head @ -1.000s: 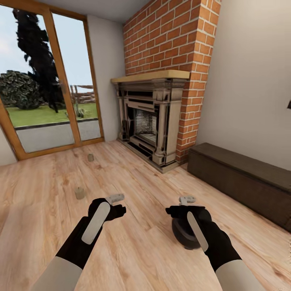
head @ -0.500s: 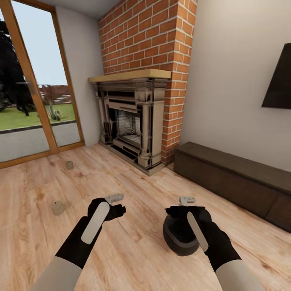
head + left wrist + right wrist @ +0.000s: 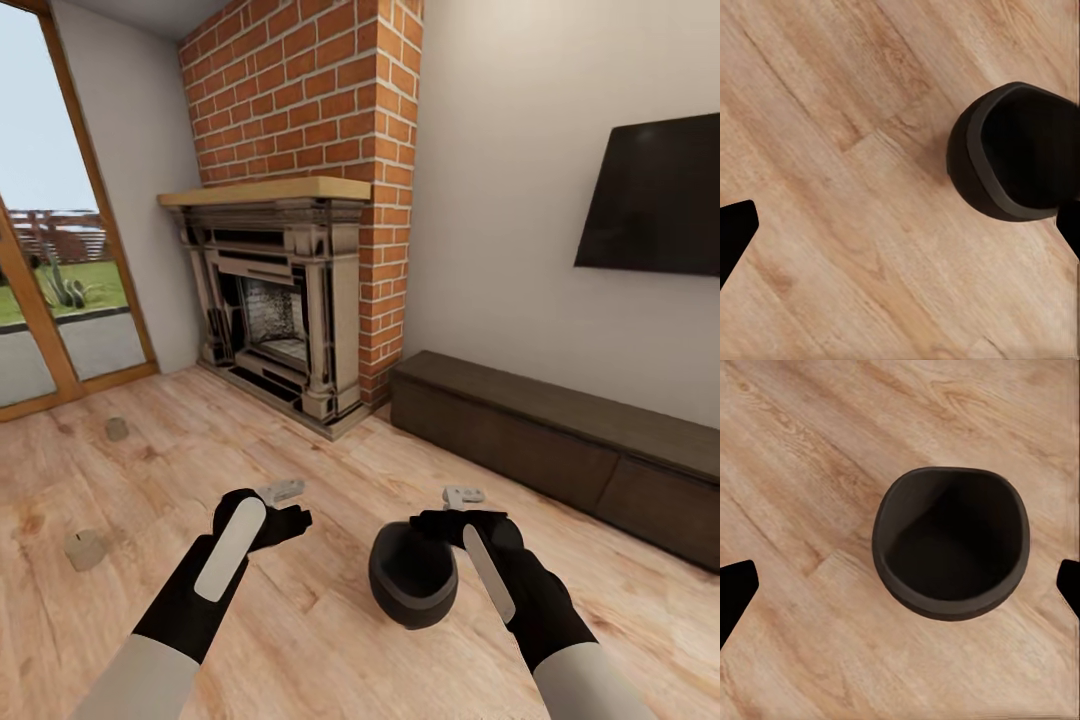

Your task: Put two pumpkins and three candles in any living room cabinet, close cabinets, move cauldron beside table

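From my seat I see the wood-plank floor point(image 3: 320, 640) spread under both arms, with the brick fireplace point(image 3: 275, 300) ahead to the left and a dark screen point(image 3: 655, 200) hung on the wall to the right. Below that screen the long dark-brown cabinet point(image 3: 560, 445) runs along the wall, both fronts flush. The black cauldron point(image 3: 410, 575) stands upright on the planks directly under my right arm, mouth up, and my right wrist camera looks straight down into it point(image 3: 952, 544). My right gripper point(image 3: 462, 494) hangs above the cauldron with its fingers spread wide apart, touching nothing. My left gripper point(image 3: 284, 491) hovers over bare floor beside the cauldron, fingers likewise spread and empty. Two candles sit on the floor far to my left, one nearer point(image 3: 85, 549), one farther toward the glass doors point(image 3: 116, 429).
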You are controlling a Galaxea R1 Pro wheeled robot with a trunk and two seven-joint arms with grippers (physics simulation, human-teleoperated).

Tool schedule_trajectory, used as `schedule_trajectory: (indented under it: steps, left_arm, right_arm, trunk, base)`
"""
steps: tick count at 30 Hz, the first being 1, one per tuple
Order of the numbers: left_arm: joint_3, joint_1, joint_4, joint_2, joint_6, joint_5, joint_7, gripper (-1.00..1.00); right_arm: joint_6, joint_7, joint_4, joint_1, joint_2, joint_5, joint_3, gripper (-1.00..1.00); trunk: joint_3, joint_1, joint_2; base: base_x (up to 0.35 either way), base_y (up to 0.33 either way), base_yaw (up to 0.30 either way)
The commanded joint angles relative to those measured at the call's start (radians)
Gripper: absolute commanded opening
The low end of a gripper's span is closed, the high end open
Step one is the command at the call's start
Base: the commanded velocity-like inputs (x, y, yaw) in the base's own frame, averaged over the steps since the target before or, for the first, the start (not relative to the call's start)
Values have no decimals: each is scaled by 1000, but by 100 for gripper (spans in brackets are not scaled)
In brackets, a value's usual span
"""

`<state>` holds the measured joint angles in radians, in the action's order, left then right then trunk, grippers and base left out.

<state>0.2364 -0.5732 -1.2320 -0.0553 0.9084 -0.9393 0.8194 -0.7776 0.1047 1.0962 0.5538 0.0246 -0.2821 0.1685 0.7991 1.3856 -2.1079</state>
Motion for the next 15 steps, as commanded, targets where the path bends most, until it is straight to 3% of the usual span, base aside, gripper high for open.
schedule_trajectory:
  steps: [1,8,15]
  left_arm:
    - [0,0,-1,0,1,-10,10,100]
    - [0,0,-1,1,1,-12,10,100]
    - [-19,0,-1,3,1,-36,12,100]
  right_arm:
    - [-3,10,1,1,0,-11,2,100]
    - [-3,10,1,1,0,-11,2,100]
    - [-7,10,-2,1,4,-15,0,100]
  trunk:
    - [-2,-4,7]
    - [-26,-31,56]
    - [-45,-54,98]
  base:
    - [0,0,-287]
    - [0,0,-287]
    - [0,0,-246]
